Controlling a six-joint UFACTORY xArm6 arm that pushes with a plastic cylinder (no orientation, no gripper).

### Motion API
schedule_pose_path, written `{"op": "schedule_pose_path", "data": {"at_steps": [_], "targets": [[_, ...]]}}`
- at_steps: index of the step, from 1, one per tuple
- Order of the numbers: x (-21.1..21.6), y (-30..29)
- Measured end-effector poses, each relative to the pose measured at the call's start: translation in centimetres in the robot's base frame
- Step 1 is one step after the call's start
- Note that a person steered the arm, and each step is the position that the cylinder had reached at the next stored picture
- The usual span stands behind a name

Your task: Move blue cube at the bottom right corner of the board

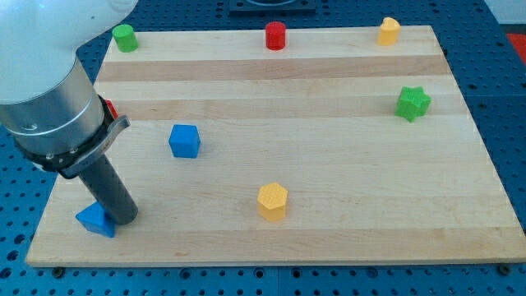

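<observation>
The blue cube (185, 141) sits on the wooden board (329, 164) left of centre. My tip (123, 219) rests on the board near the bottom left corner, touching the right side of a blue triangular block (95, 220). The tip is well below and left of the blue cube, apart from it. The board's bottom right corner (505, 251) is far across the board from the cube.
A yellow hexagonal block (272, 201) lies at bottom centre. A green star (412, 103) is at the right. A green cylinder (125, 37), a red cylinder (274, 35) and a yellow block (388, 30) line the top edge. A red block (109, 107) peeks from behind the arm.
</observation>
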State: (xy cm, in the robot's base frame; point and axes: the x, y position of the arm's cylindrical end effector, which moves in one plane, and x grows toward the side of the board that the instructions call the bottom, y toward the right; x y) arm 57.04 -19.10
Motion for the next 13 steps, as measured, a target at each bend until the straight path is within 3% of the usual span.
{"op": "schedule_pose_path", "data": {"at_steps": [4,7,10,12,13], "targets": [[0.6,-4.6],[-0.3,-3.0],[-5.8,9.4],[-5.8,9.1],[-5.9,4.7]]}}
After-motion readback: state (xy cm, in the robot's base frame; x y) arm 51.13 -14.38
